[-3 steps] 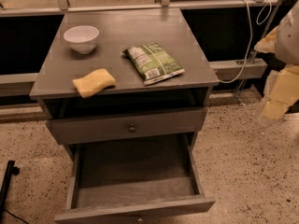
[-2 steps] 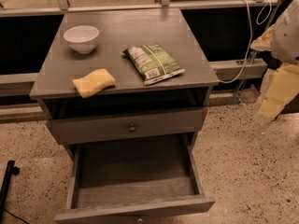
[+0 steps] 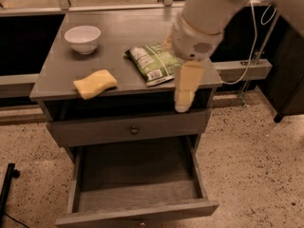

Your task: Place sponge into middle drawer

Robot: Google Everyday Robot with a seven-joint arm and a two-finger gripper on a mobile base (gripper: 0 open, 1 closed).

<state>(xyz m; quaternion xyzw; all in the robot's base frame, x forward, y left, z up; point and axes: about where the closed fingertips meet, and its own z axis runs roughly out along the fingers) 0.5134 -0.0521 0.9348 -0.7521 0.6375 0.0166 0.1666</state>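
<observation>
Sponge (image 3: pixel 95 83) lies near the front left of the cabinet (image 3: pixel 118 30) top, left of centre in the frame and well apart from my gripper (image 3: pixel 182 107). My gripper hangs pointing down right of centre, in front of the top's front edge, just beside the green bag (image 3: pixel 154 63); it is wide open. Bowl (image 3: pixel 82 38) sits upper left. Low in the frame the open drawer (image 3: pixel 137 172) stands pulled out.

end effector (image 3: pixel 182 104) hanging at cabinet (image 3: pixel 118 37) front edge, sponge (image 3: pixel 95 83) on top, middle drawer (image 3: pixel 137 172) open
</observation>
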